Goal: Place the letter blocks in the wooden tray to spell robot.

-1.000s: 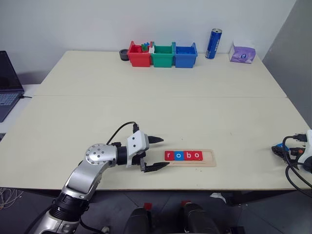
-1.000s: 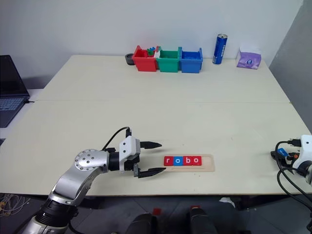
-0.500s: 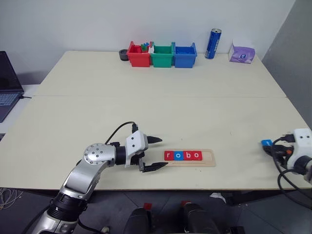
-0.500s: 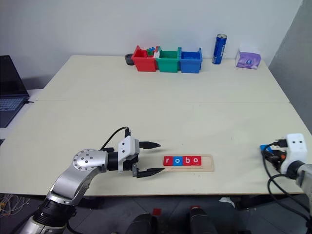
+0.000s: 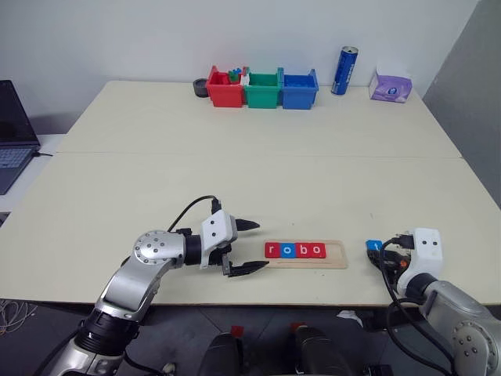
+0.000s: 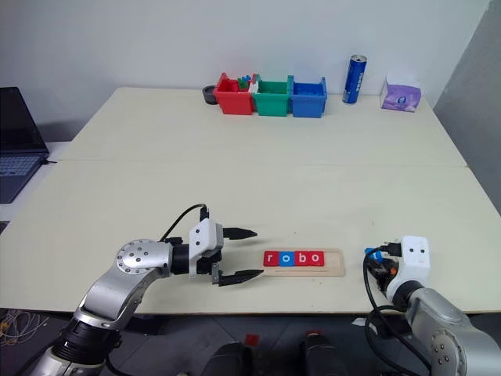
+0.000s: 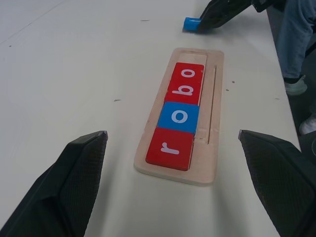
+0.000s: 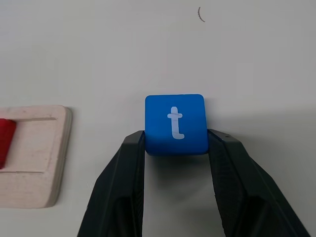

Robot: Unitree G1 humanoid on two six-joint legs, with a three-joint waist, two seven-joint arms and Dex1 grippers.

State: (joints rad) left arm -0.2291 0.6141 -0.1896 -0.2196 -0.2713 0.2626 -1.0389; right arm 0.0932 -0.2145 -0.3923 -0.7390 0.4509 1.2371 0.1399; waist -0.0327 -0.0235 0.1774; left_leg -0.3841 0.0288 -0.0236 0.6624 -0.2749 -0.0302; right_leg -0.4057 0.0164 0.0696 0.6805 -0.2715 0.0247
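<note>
The wooden tray (image 5: 335, 254) lies near the table's front edge and holds several letter blocks (image 5: 294, 250) reading r, o, b, o; its right end slot is bare. Just right of the tray my right gripper (image 8: 175, 143) is shut on a blue letter block with a white t (image 8: 175, 123), also seen as a blue block (image 5: 374, 245) in the left eye view. Left of the tray my left gripper (image 5: 249, 245) stands open, fingers pointing at the tray's left end, nothing between them. The tray (image 7: 213, 106) lies between its fingers' line in the left wrist view.
Red, green and blue plastic bins (image 5: 261, 88) stand at the table's far edge, with a blue can (image 5: 343, 70) and a purple tissue pack (image 5: 389, 84) to their right. A laptop (image 5: 14, 133) sits off the table's left side. A seam (image 5: 258, 154) crosses the table.
My right arm has swung in from the table's right edge toward the tray, carrying the blue t block. The left gripper has stayed put.
</note>
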